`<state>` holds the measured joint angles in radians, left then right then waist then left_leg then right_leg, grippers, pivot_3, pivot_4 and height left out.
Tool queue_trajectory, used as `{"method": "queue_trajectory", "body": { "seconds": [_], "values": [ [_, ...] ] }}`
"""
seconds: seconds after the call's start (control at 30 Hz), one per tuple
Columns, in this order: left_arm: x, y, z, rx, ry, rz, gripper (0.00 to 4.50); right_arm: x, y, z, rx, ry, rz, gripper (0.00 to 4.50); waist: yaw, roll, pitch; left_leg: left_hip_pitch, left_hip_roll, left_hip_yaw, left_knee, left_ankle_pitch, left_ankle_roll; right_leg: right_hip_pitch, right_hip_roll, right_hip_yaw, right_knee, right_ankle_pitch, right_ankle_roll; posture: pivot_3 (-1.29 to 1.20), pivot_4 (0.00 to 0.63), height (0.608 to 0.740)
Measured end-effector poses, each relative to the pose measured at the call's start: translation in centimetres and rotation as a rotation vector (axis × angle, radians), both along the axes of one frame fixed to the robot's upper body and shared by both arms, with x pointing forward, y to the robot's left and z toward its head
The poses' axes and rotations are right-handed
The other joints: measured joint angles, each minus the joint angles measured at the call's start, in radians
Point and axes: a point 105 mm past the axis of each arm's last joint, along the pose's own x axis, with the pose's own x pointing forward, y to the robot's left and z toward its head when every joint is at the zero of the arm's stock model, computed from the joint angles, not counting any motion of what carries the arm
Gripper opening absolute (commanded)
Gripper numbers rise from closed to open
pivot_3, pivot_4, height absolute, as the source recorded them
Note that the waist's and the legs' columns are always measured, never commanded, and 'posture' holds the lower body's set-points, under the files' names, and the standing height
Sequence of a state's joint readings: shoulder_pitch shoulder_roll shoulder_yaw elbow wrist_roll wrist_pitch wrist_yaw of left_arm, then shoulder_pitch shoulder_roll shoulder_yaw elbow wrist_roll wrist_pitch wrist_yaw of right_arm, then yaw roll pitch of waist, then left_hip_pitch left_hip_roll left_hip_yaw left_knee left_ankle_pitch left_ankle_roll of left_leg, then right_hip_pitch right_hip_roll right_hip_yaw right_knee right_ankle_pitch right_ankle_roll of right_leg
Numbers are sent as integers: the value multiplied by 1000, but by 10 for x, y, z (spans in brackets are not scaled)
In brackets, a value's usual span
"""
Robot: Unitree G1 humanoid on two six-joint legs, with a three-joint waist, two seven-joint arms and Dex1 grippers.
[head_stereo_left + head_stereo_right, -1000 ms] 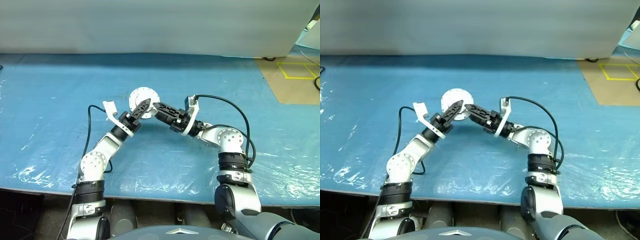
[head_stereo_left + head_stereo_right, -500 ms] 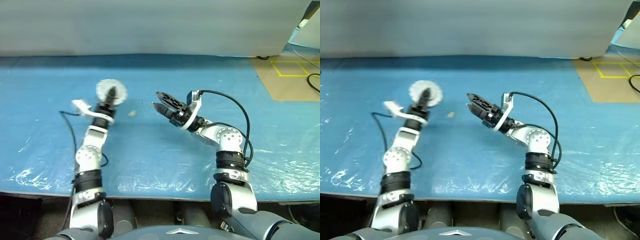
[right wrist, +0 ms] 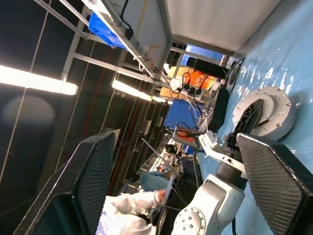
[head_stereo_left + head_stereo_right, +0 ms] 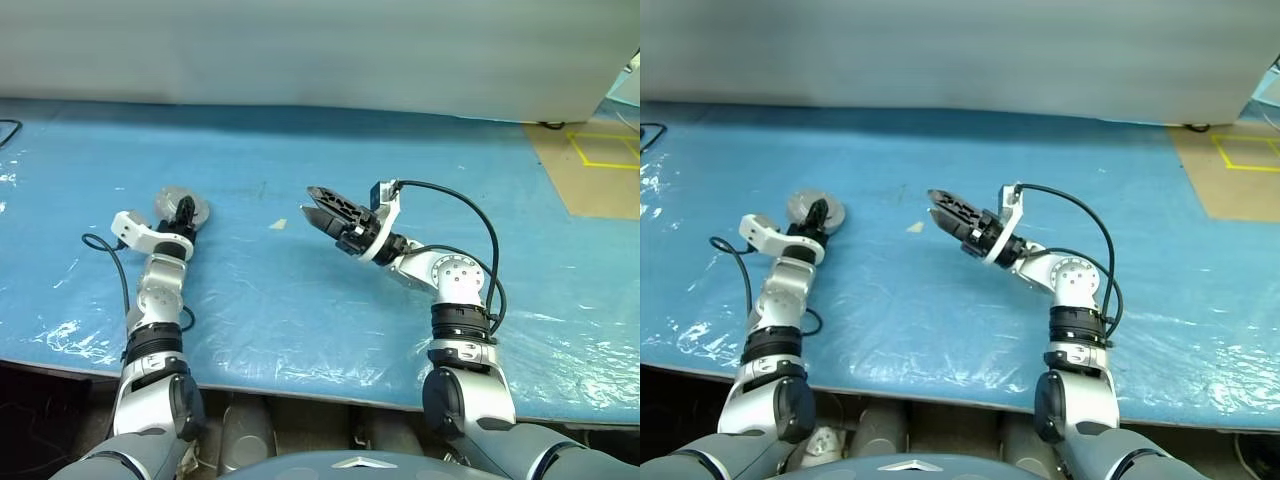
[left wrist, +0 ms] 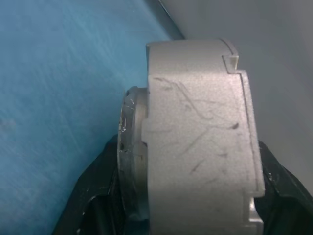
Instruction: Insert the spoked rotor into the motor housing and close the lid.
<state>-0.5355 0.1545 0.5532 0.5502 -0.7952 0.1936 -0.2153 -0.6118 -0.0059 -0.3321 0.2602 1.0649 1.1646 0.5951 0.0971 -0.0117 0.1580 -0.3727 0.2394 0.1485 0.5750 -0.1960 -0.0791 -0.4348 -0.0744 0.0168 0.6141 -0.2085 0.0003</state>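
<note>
Clamping the motor housing [image 5: 195, 142] between its two black fingers, the left gripper [image 4: 184, 212] now holds the silver-grey puck low over the blue table cover [image 4: 320, 300], far out at about eleven o'clock from the robot's midline. A second ago the same puck hung near the middle of the table, with both grippers meeting on it; half a second ago it was already travelling out to the left. In the left wrist view the housing's scratched grey outer wall sits squarely between the pads, edge on. The right gripper [image 4: 322, 212] has let go and hovers at the centre of the table with its jaws spread wide and nothing between them; through those jaws, the right wrist view shows the puck [image 3: 266, 113] in the other gripper's hold. A small pale scrap [image 4: 279, 225] lies on the cover at about nine o'clock from the right gripper. With the assembly carried aside in one closed-looking piece, the insertion and lid closing appear done, and setting it down seems the step in hand.
</note>
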Motion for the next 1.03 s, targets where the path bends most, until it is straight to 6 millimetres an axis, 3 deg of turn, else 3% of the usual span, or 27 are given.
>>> {"method": "queue_trajectory", "body": {
  "seconds": [0.17, 0.2, 0.33, 0.63, 0.73, 0.87, 0.93, 1.03],
  "values": [
    [-3, 0, -3, -27, -4, 7, 2663, -1, 1, -1, -5, -2, 5, 4180, -3, 0, 0, 1, 0, 0, 1, 0, 0, 0, 0, 0, 1, 0, 0, 0, 150, 740],
    [-4, 2, -3, -29, -4, 14, 3226, -1, 2, -1, -7, -2, 9, 4208, -4, 0, 0, 1, 0, 0, 1, 0, 0, 0, 0, 0, 1, 0, 0, 0, 150, 740],
    [-10, 23, 1, -15, -18, 136, 4437, -3, 5, -1, -12, -8, 23, 4208, -5, 0, 0, 2, 0, 0, 0, 0, 0, 0, 0, 0, 1, 0, 0, 0, 150, 740],
    [-45, 98, 20, 152, -22, 569, 4492, -3, 6, -2, -18, -16, 20, 4208, -4, 0, 0, 2, 0, 0, 1, 0, 0, 0, 0, 0, 0, 0, 0, 0, 150, 740],
    [-47, 104, 33, 249, -47, 581, 4492, 0, 6, -3, -32, -28, -3, 4208, -1, 0, 0, 2, 0, 0, 1, 0, 0, 1, 0, 0, 0, 0, 0, 0, 150, 740],
    [-38, 73, 60, 363, -204, 382, 4492, 17, 5, -9, -143, -86, -153, 4208, -1, 0, 0, 2, 0, 0, 1, 0, 0, 0, -1, -1, 1, 0, 0, 0, 150, 740],
    [-36, 40, 79, 430, -325, 204, 4492, 24, 4, -8, -249, -182, -226, 4208, -3, 0, 0, 1, 0, 0, 1, 0, 0, 0, -1, -1, 1, -1, -1, 0, 150, 740],
    [-37, -6, 93, 549, -424, -57, 4492, 31, 5, 1, -362, -338, -290, 4208, -6, 0, 0, 1, 1, 1, 1, 0, 0, -2, -1, -1, 1, -1, -1, 0, 150, 740]
  ]
}}
